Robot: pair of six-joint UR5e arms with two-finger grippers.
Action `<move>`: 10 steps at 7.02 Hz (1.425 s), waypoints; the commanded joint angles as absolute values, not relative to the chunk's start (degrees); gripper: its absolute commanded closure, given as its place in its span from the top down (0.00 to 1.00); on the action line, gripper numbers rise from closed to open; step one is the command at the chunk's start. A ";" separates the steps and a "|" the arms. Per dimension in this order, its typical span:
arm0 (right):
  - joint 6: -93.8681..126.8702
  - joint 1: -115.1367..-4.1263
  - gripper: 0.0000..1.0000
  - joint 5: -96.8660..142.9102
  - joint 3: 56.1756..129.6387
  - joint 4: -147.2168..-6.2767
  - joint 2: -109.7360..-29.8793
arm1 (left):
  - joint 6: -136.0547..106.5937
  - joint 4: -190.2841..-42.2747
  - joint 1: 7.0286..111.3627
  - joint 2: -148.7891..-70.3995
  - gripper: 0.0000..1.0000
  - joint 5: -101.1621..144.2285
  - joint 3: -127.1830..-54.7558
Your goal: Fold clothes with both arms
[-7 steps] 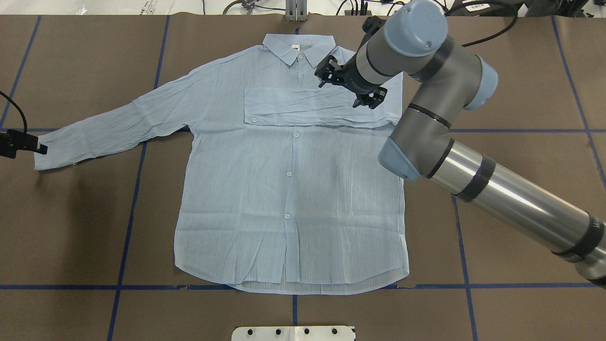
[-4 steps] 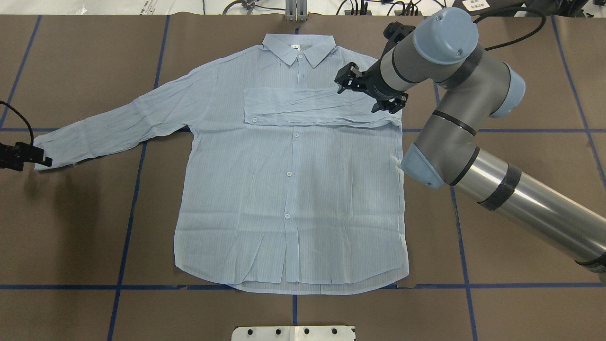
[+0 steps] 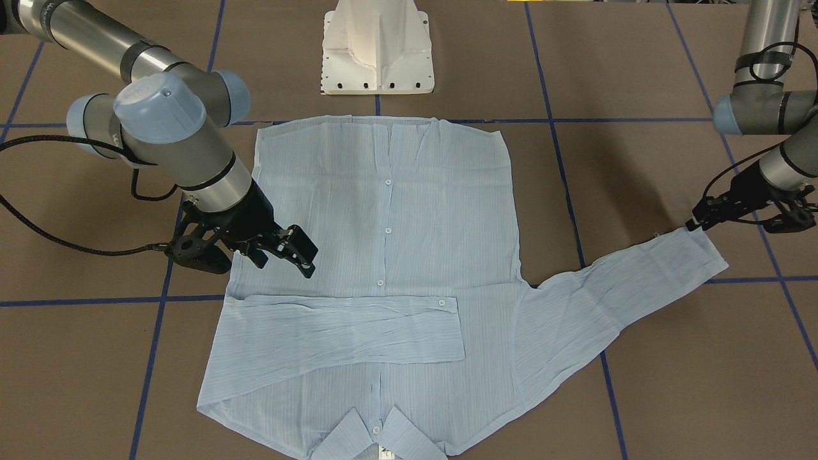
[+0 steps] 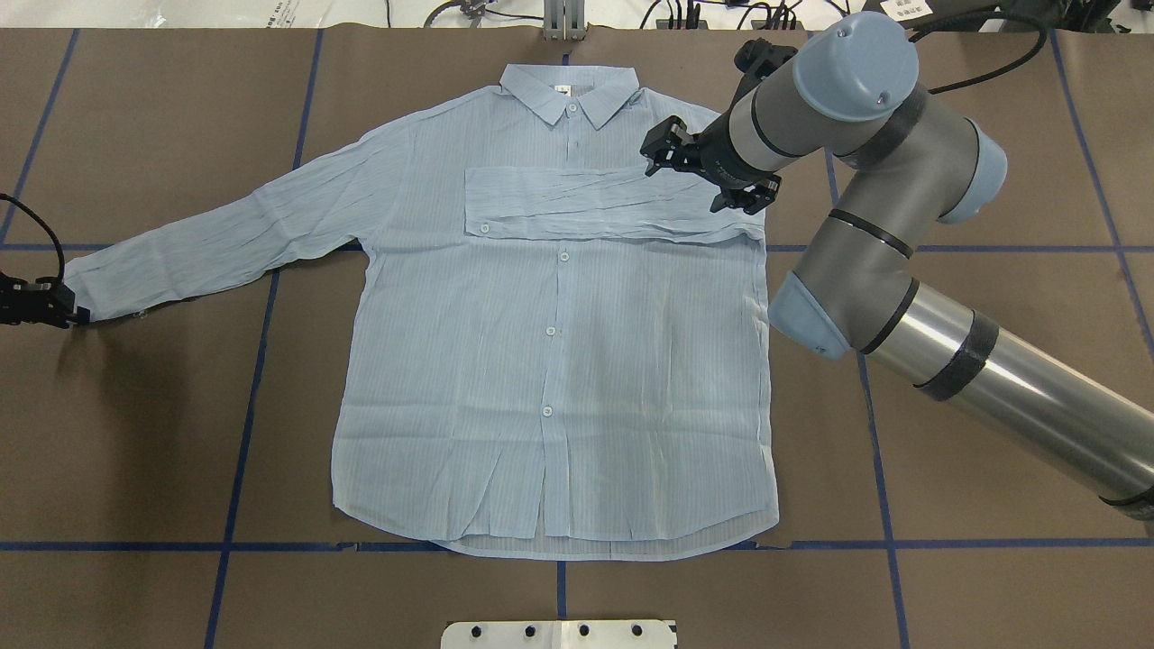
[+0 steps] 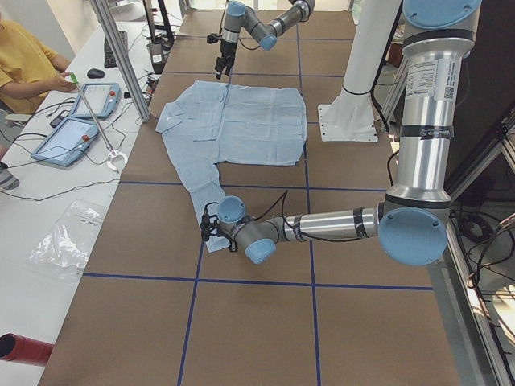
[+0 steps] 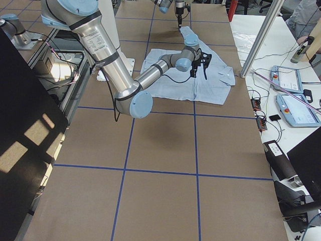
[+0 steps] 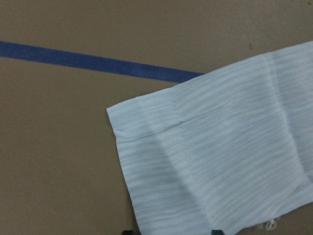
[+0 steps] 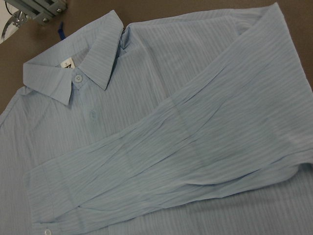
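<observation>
As the outstretched sleeve [image 4: 225, 236] ends at the left gripper [image 4: 41, 306], whose hold I cannot tell, the wide, empty right gripper [image 4: 705, 173] hangs far away.

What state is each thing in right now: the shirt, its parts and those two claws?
shirt: spread flat, front up, buttoned.
folded sleeve: laid across the chest.
other sleeve: stretched out sideways, not yet folded.
collar: lying flat, closed.
right gripper: open, over the folded sleeve's shoulder end, holding nothing.
left gripper: closing, at the other sleeve's cuff.
</observation>
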State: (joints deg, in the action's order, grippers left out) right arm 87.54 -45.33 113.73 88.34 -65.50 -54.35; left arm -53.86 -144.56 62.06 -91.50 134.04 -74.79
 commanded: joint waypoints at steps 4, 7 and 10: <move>87.45 -46.92 0.99 114.69 92.35 -67.83 -56.68 | -60.60 -139.78 62.23 -93.06 0.00 135.87 -84.24; 78.61 -52.63 1.00 119.78 93.25 -68.03 -60.98 | -65.12 -119.71 60.83 -117.68 0.00 135.18 -86.49; 71.91 -57.65 1.00 123.40 93.25 -67.68 -64.67 | -80.36 -118.65 47.86 -136.68 0.00 121.51 -77.67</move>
